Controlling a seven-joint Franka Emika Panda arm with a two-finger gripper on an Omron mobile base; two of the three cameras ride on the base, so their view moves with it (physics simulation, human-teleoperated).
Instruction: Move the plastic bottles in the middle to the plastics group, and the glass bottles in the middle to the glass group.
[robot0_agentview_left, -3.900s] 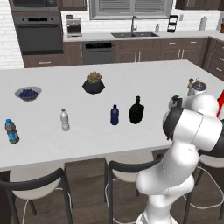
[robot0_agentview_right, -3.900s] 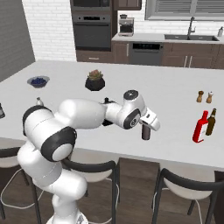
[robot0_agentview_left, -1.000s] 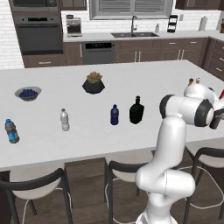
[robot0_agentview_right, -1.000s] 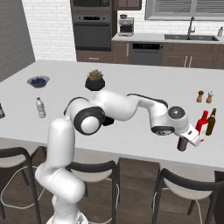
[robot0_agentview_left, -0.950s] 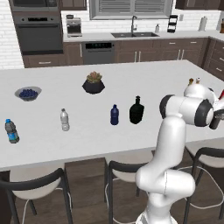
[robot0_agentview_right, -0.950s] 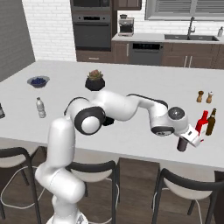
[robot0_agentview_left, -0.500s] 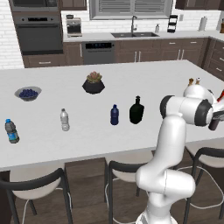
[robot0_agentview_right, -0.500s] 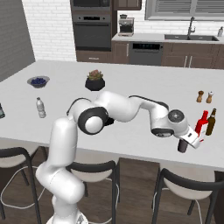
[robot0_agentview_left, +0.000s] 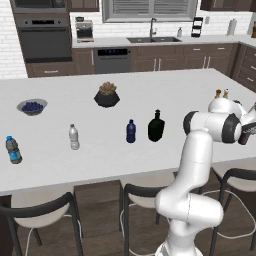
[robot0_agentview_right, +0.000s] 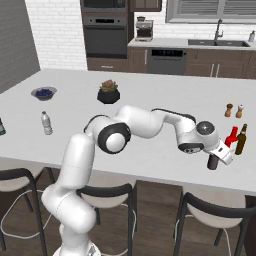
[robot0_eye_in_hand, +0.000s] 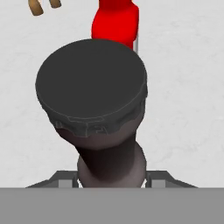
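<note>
The slim dark bottle hangs in the gripper, whose fingers are clamped on its body below the neck, as the hand view shows. It sits over the near right part of the counter, close to the front edge. Whether its base touches the surface is hard to tell from here.

Just beyond it to the right stand the red bottle and a brown bottle, side by side, with little room between them and the held bottle. The two shakers stand farther back. To the left, the counter lies open for a long stretch.

In the middle stand the squat black bottle and the navy bottle, near each other. The clear water bottle and the blue-label bottle are at the left.

About four seconds ago the held bottle was nearer the middle; in the last second it has barely shifted.
</note>
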